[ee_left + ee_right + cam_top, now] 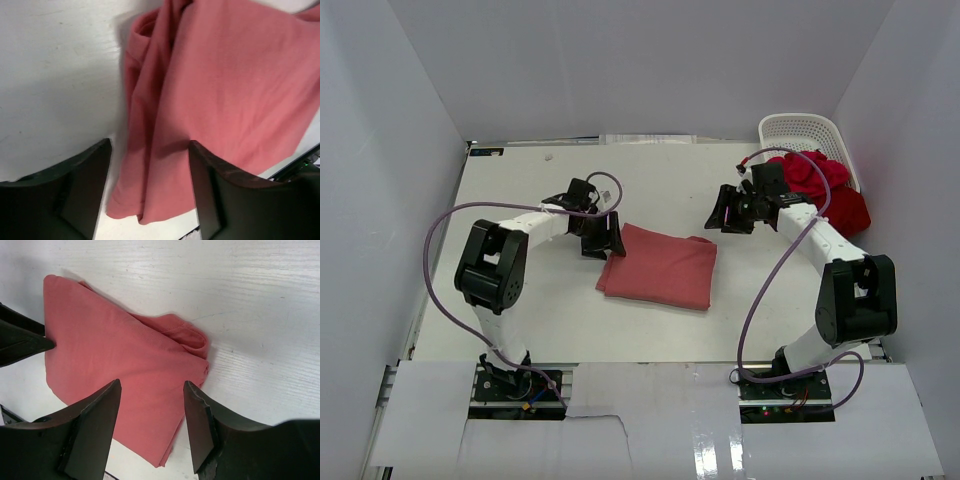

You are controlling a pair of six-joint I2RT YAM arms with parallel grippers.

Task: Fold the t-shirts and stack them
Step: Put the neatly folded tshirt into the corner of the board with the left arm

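White surface carries a folded salmon shirt at its middle. By its left edge the left claw stands apart, empty; off its far right corner, the right claw likewise. Brighter red shirts heap against the basket.

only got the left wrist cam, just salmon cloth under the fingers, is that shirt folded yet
observer: yes. From above, the salmon shirt lies flat on the table as a folded rectangle.
operator: ok where are the other shirts
observer: the red shirts are heaped unfolded by the basket in the far right corner. I can't tell if they sit in it or against it.
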